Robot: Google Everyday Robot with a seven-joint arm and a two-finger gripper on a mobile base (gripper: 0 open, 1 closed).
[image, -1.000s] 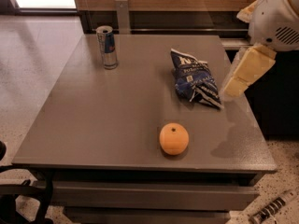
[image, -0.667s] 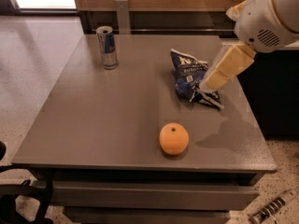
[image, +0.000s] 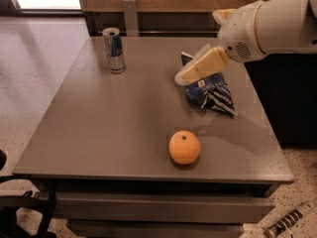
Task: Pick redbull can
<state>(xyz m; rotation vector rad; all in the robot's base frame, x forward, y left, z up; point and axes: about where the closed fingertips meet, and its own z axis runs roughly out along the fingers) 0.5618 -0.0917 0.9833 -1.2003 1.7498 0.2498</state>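
Since the earlier frames, the white arm [image: 277, 26] had carried the cream-coloured tool [image: 184, 77] leftward from the desk's right edge. The tool hung above the upper end of the crumpled dark blue snack bag [image: 212, 94]. The tool was fully open.

The slim blue-and-silver redbull can [image: 114, 50] stood upright in the far-left part of the flat grey desk [image: 114, 128]. It had a silver top and a band of red lettering on its side. It was close to the far edge and set in somewhat from the left edge, well apart from the tool. Just beyond it, a grey upright bracket [image: 131, 16] rose behind the far edge.

Bare desk surface lay between the tool and the can. The round orange fruit [image: 184, 147] sat near the front edge, below the bag and well apart from the can.
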